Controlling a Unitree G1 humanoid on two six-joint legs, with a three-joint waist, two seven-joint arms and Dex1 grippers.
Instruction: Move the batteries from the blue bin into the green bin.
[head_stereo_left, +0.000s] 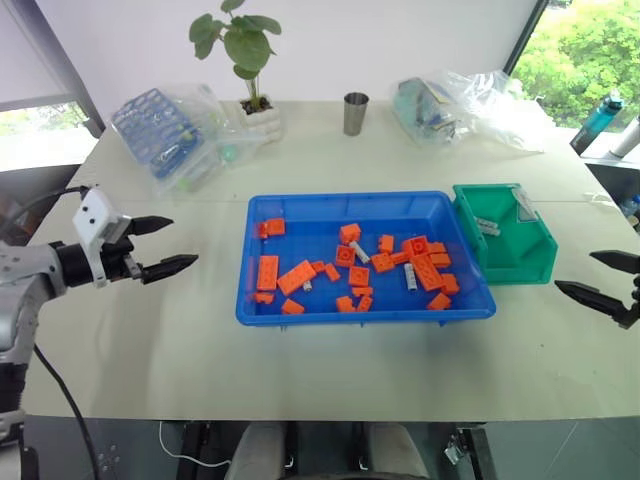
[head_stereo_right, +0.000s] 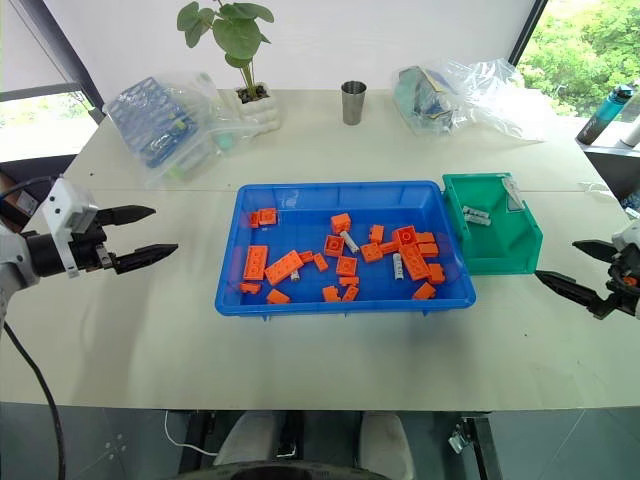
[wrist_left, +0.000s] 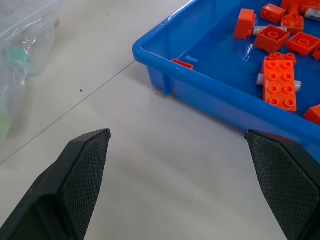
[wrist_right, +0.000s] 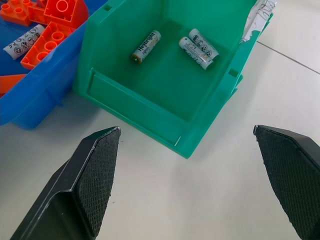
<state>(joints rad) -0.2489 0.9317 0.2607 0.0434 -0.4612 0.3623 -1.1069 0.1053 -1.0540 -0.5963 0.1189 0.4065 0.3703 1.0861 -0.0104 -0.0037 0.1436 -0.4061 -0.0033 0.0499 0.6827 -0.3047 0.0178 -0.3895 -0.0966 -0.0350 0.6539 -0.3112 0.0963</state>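
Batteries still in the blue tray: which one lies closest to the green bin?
The silver-grey cylindrical battery lying among the orange bricks near the shallow blue plastic tray's right end, closest to the small green plastic bin. The other visible ones, such as the battery near mid-tray, lie further left.

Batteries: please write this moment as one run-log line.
left tool open, empty | right tool open, empty | batteries in green bin: three | others in blue bin
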